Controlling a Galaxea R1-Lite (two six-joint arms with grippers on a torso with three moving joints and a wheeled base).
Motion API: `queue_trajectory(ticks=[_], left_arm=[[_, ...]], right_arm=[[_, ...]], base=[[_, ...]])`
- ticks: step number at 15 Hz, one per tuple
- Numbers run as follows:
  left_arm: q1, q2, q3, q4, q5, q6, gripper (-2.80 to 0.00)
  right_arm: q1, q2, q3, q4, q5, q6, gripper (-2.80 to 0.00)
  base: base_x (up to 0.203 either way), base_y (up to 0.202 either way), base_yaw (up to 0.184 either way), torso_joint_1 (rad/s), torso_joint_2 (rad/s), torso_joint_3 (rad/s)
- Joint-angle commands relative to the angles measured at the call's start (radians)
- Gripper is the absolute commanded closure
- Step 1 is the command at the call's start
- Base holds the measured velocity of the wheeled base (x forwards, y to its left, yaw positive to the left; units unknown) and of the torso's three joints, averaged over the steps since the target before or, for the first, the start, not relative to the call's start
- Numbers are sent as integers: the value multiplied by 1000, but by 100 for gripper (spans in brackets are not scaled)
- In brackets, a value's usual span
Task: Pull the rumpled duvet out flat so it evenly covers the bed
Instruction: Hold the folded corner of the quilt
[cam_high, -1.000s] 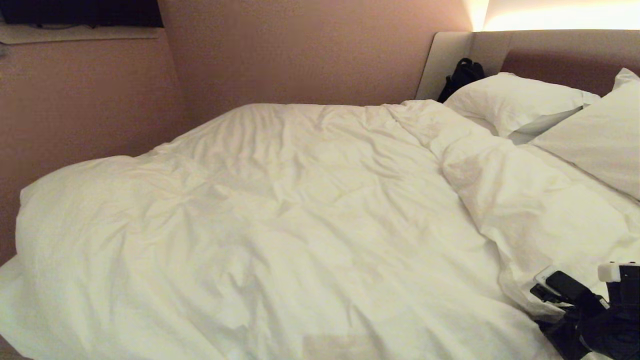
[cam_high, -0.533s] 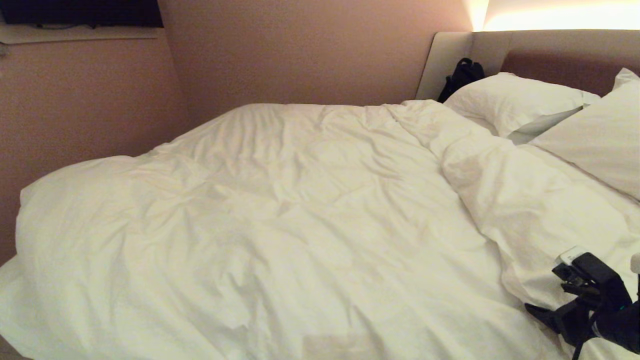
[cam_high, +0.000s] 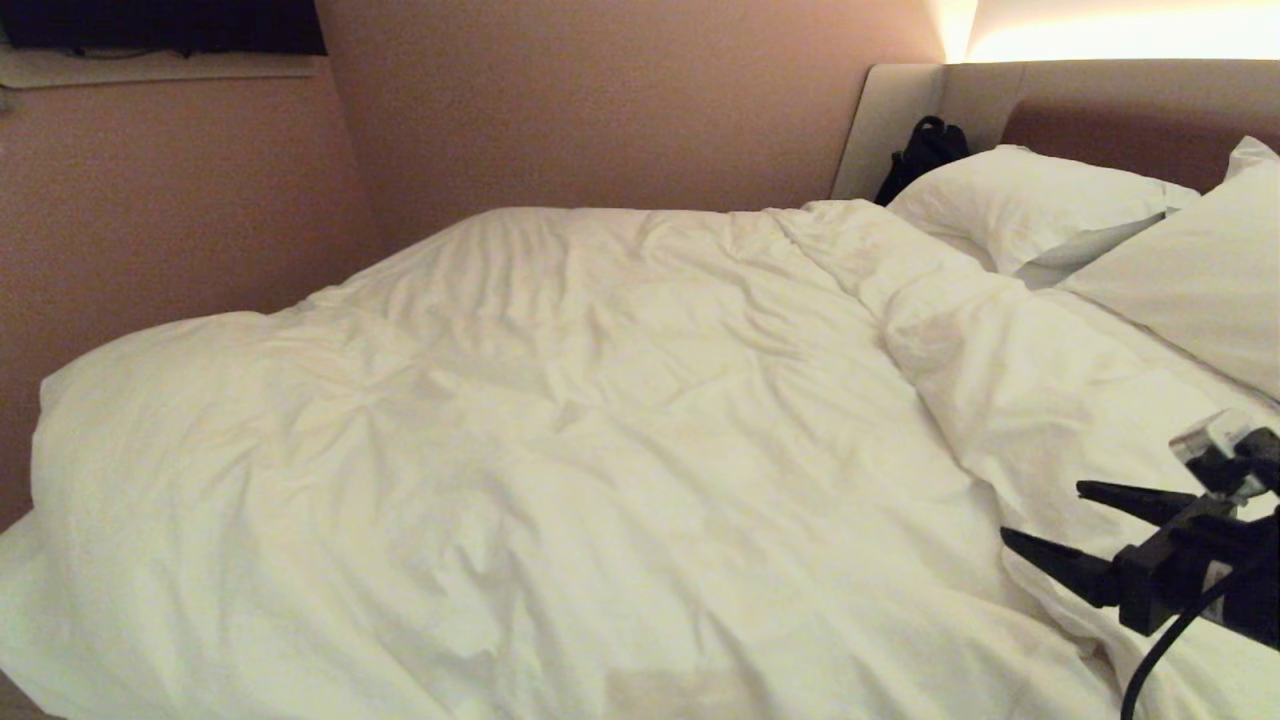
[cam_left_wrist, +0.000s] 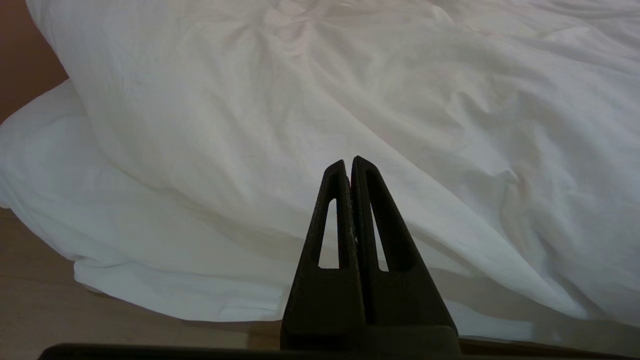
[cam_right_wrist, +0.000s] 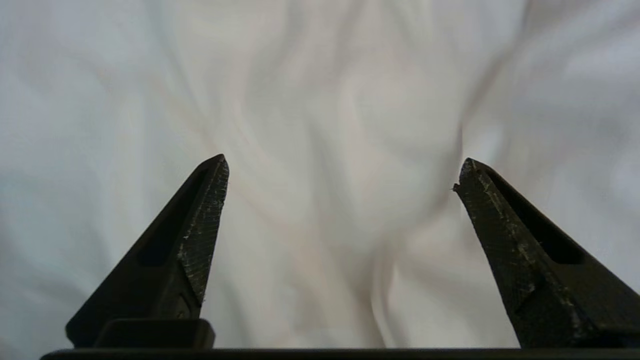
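Nearest, at the lower right of the head view: the right hand (cam_high: 1040, 520), black, above the duvet (cam_high: 560, 430), with two pointed fingers (cam_high: 1060, 570) spread wide and nothing between them. In the right wrist view, only wrinkled white cloth (cam_right_wrist: 330, 150) behind the two separated tips, no fold caught in the gap. Fingers aimed toward the left side of the head view, over the thick fold of the duvet that runs along the right part of the bed (cam_high: 900, 110). A black cable (cam_high: 1150, 660) hanging down from the wrist.

The left hand (cam_left_wrist: 349, 165) visible only in its own wrist view: fingers pressed together into one narrow wedge, holding nothing, parked low beside the bed, apart from the cloth. In front of it, the hanging edge of the duvet, and under that a thinner white layer (cam_left_wrist: 150, 280) reaching down to the wooden floor (cam_left_wrist: 40, 310).

Further on, the duvet spread over most of the mattress, puffy and full of creases, bulging at the left end, with a long raised ridge going diagonally toward the pillows.

Farthest: two white pillows (cam_high: 1030, 205) against the padded headboard (cam_high: 1100, 120), a black bag (cam_high: 925, 150) in the corner beside them, the pinkish wall (cam_high: 600, 100), and a strip of warm light (cam_high: 1120, 30) above the headboard.
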Motion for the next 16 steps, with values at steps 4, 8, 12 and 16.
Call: queue_trajectory(ticks=[4,8,12,16], left_arm=[[0,0,0,-1,1,0,0],[0,0,0,-1,1,-1,0],[0,0,0,-1,1,0,0],[0,0,0,-1,1,0,0]], right_arm=[[14,-116,-213,312,-41,302,-280],[16,-132,-398,627,-205,563,0],[16,-235,-404,779,-251,601,0],[13,-389,-416,942,-255,610,0]], base=[[0,0,0,0,0,0],[0,0,0,0,0,0],[0,0,0,0,0,0],[0,0,0,0,0,0]])
